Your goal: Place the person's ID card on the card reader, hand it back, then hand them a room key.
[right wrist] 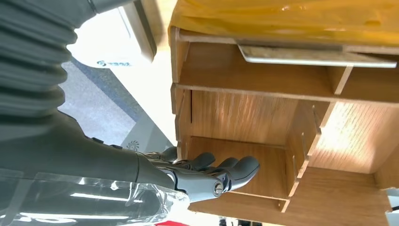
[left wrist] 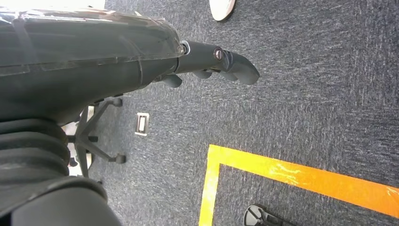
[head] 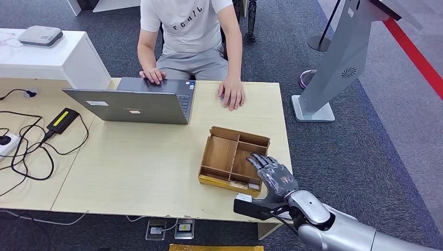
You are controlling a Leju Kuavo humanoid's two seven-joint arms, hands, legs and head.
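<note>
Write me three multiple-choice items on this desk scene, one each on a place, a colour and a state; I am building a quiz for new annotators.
1. Where is the right hand?
A. on the laptop
B. over the wooden tray
C. on the floor

2. What colour is the laptop?
A. grey
B. red
C. white

3. How is the right hand?
A. holding a card
B. gripping a cable
C. holding nothing

Answers:
1 B, its fingers reach over the wooden tray at its near right corner.
2 A, its lid is grey.
3 C, the right wrist view shows its fingers free beside a compartment.
</note>
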